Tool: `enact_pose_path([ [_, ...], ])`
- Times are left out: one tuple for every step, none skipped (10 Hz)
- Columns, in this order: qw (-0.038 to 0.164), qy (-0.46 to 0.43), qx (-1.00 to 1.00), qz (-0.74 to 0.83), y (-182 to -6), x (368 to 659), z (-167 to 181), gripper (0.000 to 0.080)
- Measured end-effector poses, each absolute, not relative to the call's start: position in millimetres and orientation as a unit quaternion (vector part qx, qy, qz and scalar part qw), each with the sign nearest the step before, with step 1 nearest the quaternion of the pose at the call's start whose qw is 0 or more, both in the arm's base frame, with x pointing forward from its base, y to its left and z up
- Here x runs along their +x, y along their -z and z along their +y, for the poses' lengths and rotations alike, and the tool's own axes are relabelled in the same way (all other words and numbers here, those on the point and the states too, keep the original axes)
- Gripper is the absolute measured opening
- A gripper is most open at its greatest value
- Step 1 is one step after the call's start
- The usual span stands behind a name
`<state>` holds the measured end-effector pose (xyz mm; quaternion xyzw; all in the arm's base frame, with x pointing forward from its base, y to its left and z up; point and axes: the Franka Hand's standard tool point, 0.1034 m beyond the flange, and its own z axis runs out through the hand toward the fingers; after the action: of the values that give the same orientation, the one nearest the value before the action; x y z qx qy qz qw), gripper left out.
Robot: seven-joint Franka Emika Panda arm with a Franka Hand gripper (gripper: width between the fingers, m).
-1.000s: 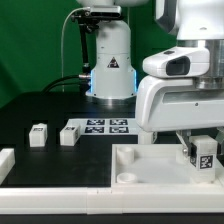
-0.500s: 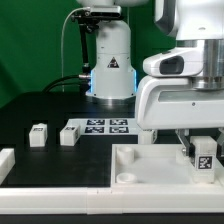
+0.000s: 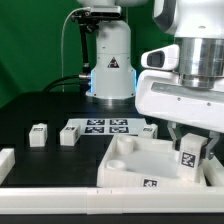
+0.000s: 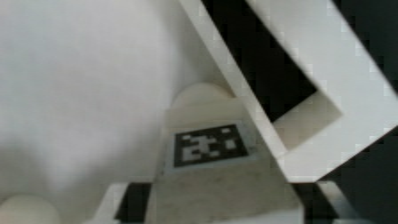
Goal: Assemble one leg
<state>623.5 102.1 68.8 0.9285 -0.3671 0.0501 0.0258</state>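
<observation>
The gripper shows below the arm's bulky white housing at the exterior view's right, and its fingers close on a leg, a stubby white plastic block with a black-and-white square tag, held tilted over the panel, whose raised rim and round corner hole show. The wrist view is blurred, showing the leg with its tag against smooth white plastic. Three more legs stand well apart on the black table beside the marker board; no writing is readable.
</observation>
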Motion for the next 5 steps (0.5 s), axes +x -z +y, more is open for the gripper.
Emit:
enact_pose_path([
  [0.039,-0.049,0.913,-0.403,-69.4,620.5,95.7,0.031],
  [0.045,-0.051,0.904,-0.422,-69.3,619.2,90.9,0.0317],
  [0.049,-0.054,0.892,-0.446,-69.2,617.5,84.8,0.0317],
  [0.054,-0.054,0.886,-0.456,-69.5,616.1,80.7,0.0318],
  [0.054,-0.054,0.887,-0.455,-69.3,616.1,80.9,0.0318],
])
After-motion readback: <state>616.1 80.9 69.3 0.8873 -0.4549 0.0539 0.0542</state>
